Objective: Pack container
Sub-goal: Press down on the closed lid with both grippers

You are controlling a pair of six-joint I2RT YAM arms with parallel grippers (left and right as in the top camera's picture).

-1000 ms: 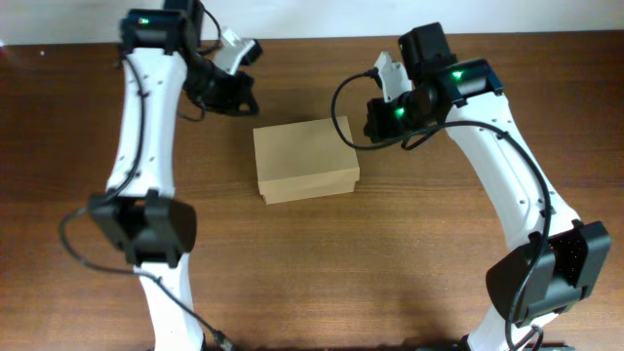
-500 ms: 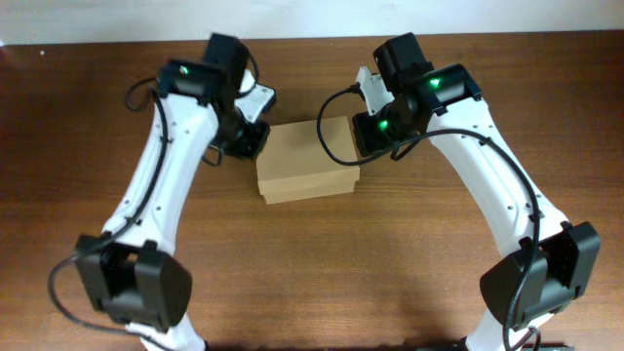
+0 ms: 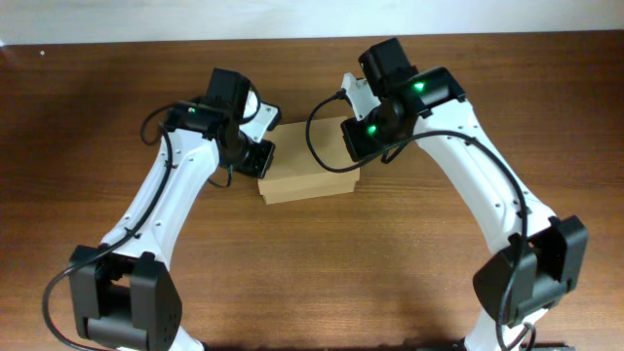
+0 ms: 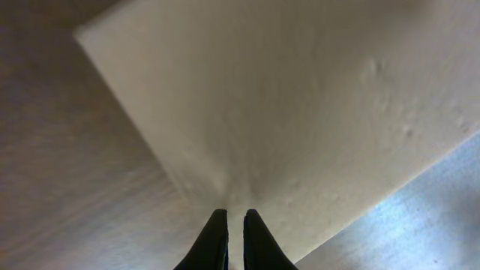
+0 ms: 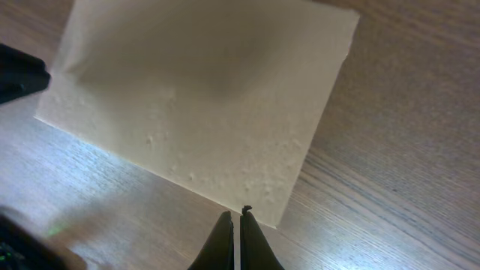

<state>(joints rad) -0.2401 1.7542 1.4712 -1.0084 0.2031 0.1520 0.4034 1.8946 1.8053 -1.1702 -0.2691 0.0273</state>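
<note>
Cardboard container [image 3: 307, 168] is set centrally on the desk [image 3: 390, 263]. It is judged light, stiff-edged and dentable on top, so side walls are preferred for holding. The left tool [image 4: 234, 225] and right tool [image 5: 236, 225] are closed, empty, possibly touching it.

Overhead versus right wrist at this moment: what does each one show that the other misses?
Only the overhead shows the whole left arm and right arm, leaning in on the container from opposite sides, plus the far edge of the table. Only the right wrist shows the right gripper, fingers almost together, tips at the container's edge near a corner, and dimples in the cardboard lid. Both show the closed tan container resting on the wood table.
</note>
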